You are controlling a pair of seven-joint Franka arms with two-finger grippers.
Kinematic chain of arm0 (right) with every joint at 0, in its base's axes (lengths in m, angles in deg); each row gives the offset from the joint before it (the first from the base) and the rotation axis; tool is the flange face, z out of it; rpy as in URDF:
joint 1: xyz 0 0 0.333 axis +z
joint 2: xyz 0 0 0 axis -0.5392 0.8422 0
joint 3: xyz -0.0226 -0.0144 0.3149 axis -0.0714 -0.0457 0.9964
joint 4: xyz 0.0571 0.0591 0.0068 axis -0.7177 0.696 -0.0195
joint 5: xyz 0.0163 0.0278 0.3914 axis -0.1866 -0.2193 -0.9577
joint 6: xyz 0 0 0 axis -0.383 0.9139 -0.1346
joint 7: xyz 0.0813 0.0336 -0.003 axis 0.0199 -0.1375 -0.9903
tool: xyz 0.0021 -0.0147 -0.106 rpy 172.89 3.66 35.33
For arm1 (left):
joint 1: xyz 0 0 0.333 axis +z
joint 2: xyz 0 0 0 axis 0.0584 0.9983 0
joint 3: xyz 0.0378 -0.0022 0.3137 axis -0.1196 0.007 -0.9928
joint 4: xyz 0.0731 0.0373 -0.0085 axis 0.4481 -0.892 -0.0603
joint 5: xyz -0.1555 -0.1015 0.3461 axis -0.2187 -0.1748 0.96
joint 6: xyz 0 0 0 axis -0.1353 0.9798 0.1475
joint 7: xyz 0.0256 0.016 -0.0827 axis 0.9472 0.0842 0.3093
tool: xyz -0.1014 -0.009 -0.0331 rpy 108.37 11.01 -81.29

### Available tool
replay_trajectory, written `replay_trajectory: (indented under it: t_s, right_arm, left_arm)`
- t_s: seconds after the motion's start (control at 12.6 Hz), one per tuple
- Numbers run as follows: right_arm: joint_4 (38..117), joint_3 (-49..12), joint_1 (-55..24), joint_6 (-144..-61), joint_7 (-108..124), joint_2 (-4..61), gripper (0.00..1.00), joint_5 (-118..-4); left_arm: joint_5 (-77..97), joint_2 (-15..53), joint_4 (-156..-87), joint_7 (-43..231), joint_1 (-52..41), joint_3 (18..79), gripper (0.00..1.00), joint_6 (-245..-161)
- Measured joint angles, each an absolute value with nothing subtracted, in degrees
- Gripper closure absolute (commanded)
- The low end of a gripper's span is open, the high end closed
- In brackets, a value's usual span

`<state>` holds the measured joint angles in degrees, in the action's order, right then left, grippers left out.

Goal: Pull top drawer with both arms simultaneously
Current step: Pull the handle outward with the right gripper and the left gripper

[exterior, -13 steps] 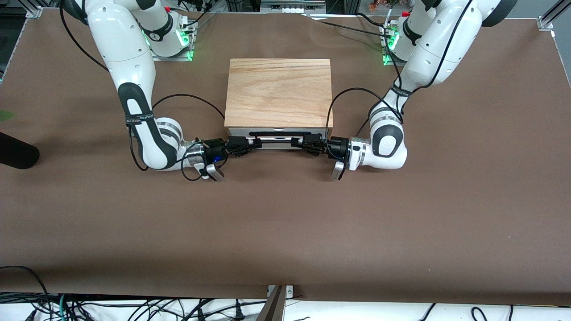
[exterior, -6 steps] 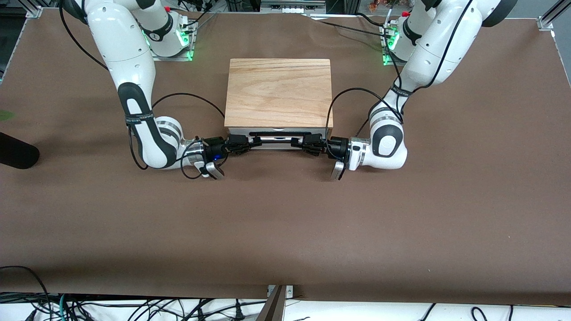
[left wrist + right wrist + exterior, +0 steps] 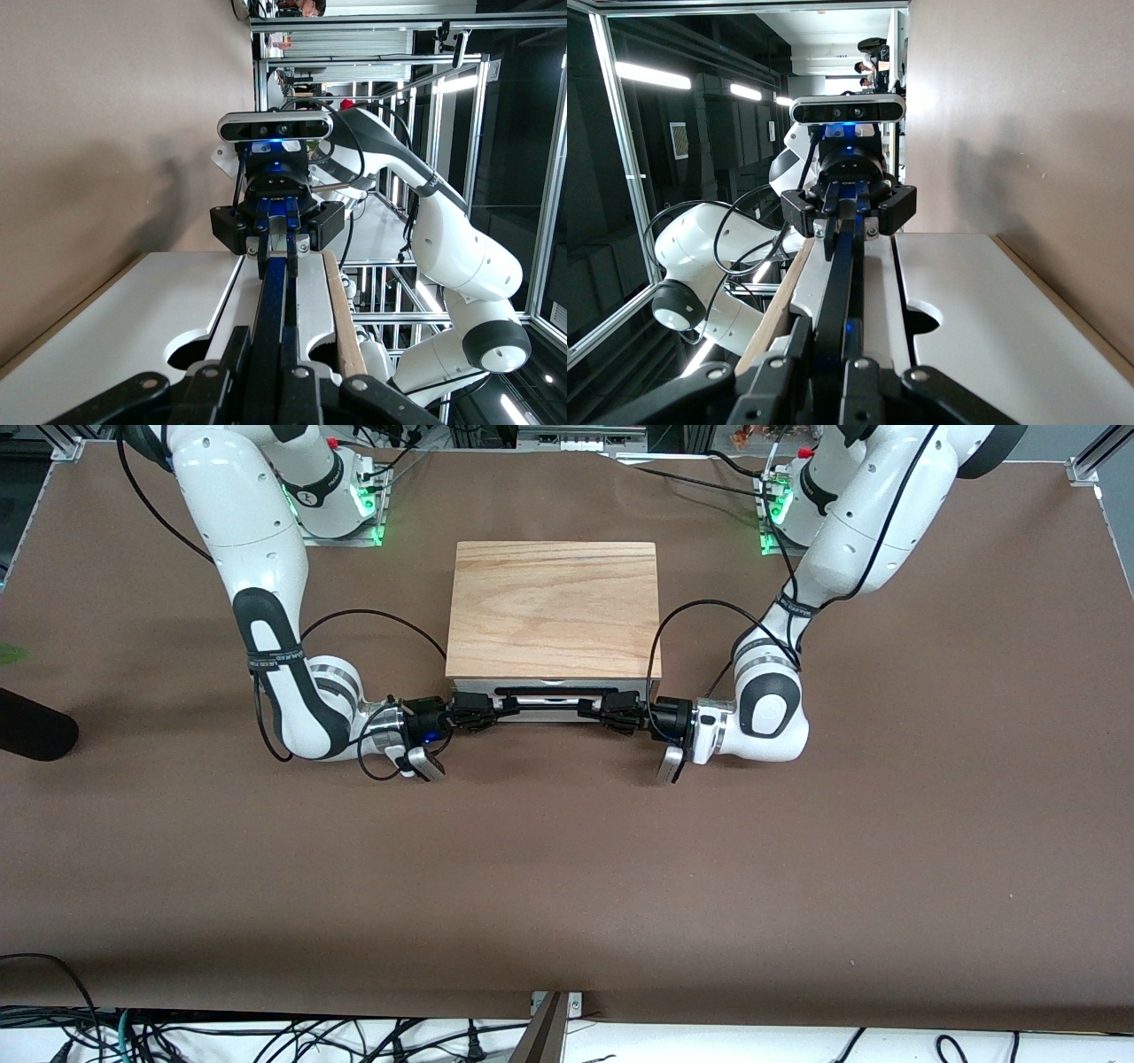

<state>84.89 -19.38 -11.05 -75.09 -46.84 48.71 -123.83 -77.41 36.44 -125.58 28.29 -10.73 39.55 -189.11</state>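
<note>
Both grippers shut on top drawer (image 3: 549, 688) handle (image 3: 556, 691): left gripper (image 3: 592, 710) at 3 o'clock end, right gripper (image 3: 507, 708) at 9. Bar runs 3–9; pull toward 6, drwr still shut.

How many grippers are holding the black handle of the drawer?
2. The right gripper grips the handle at the right arm's end; the left gripper grips it at the left arm's end.
</note>
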Motion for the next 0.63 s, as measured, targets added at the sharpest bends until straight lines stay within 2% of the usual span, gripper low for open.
replay_trajectory:
  t_s: [0.24,0.63]
  right_arm:
    - [83.75,-19.43,-11.34,-75.87,-46.75,48.81,0.94,-124.05]
    - [77.80,-19.58,-12.27,-76.25,-44.01,51.94,0.94,-124.53]
  left_arm:
    - [-77.31,36.99,-123.79,30.30,-10.78,39.41,1.00,-189.68]
    - [-76.25,40.88,-116.54,36.21,-10.71,38.79,1.00,-189.62]
